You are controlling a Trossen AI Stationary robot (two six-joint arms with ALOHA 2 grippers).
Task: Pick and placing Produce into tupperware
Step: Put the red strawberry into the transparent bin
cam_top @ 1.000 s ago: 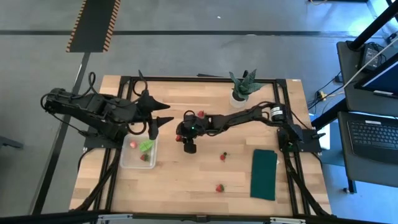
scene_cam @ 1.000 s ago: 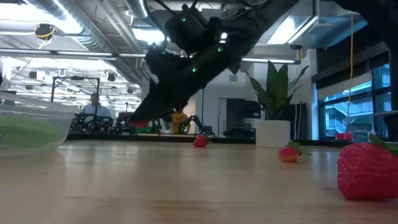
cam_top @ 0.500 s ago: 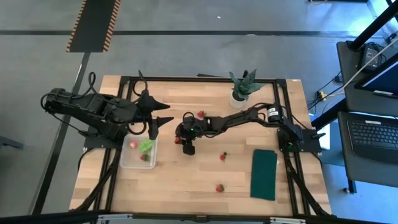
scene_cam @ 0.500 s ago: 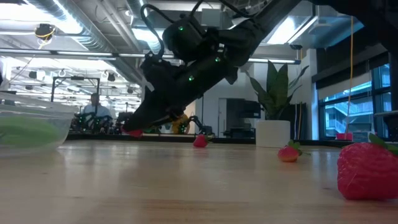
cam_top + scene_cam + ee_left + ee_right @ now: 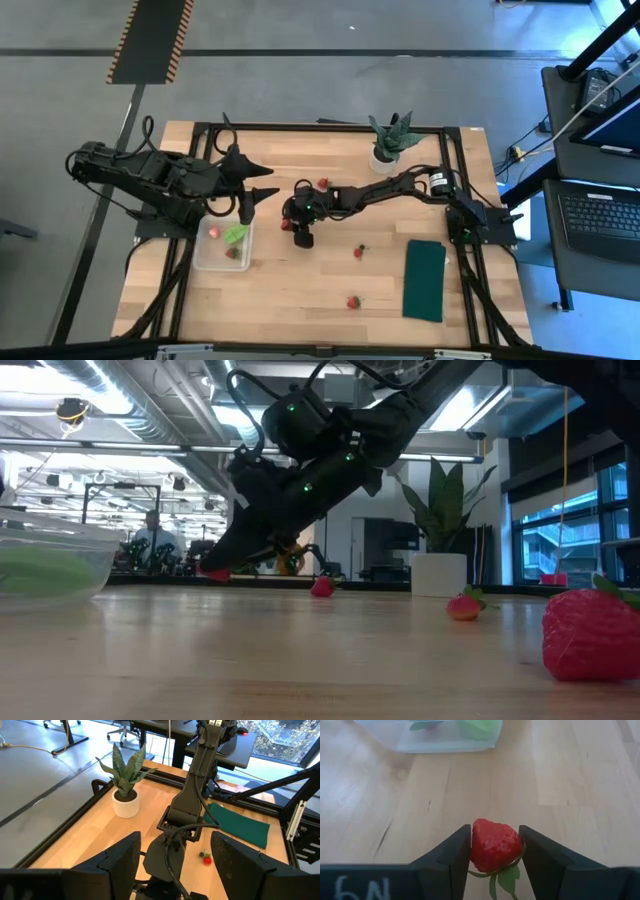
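Wooden table [image 5: 300, 290] scene: right gripper [image 5: 494, 851] clamps a strawberry [image 5: 493, 845] (left gripper [image 5: 262, 193] waits, fingers spread).

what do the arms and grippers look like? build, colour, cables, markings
Both arms are matte black, jointed links with black cables looping along them. The right arm shows small green indicator lights near its wrist. The right gripper has flat dark fingers; pale characters mark its housing. The left gripper has broad black fingers.

my table [image 5: 300, 290] is pale wood with a smooth matt grain. the tupperware [image 5: 395, 740] is clear, faintly frosted plastic. the strawberry [image 5: 494, 845] between my matt black fingers [image 5: 452, 852] looks waxy and dimpled.
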